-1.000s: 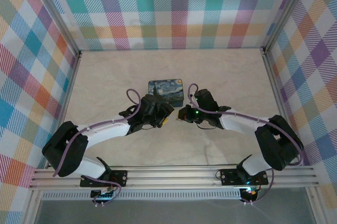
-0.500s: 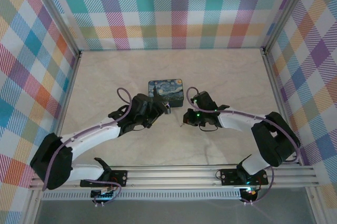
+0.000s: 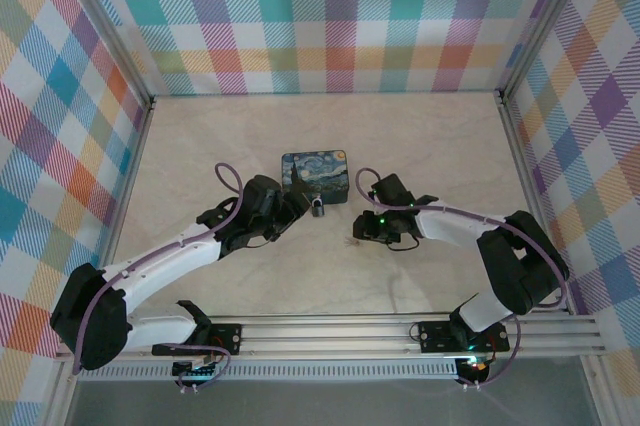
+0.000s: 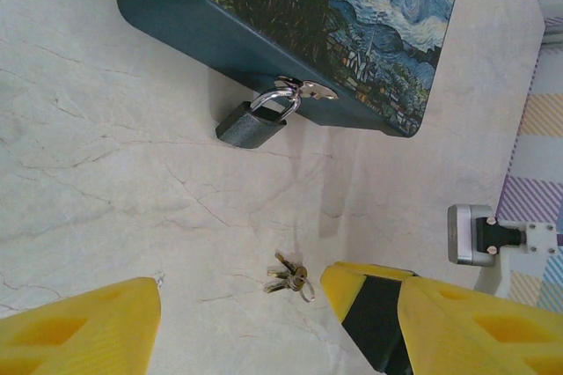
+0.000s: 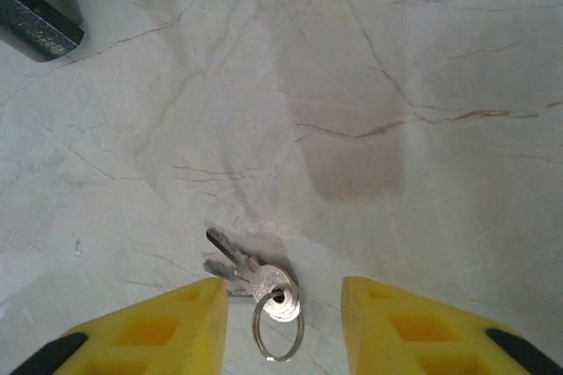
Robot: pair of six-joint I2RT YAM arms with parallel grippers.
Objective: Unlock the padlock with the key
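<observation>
Reading the bench [image 4: 106,172] from its left edge to its right, I find the left jaws first. They stand wide apart and hold nothing, and their yellow fingers [image 4: 79,331] hang over bare surface on the near-left side of the printed box [image 3: 315,174]. The box sits roughly midway between the left and right edges. I judge this a standby stance, close enough to steady the lock yet leaving it in plain sight of the wrist camera. The padlock [image 4: 252,122] is next. Its silver shackle passes through the hasp [image 4: 310,89] on the box's near wall, and its dark body lies tilted on the bench just beside that wall. The shackle looks seated, so I take the padlock as not yet unlocked. Right of the padlock, nearer the near edge and apart from it, the key [image 5: 236,262] lies flat with others on a ring [image 5: 278,329]. The right jaws are partly open and straddle this bunch, one finger [image 5: 167,327] on each side, neither gripping it. That placement suits a pinch straight down. My concern is that thin metal lying flat offers little edge, and the ring may snag.
</observation>
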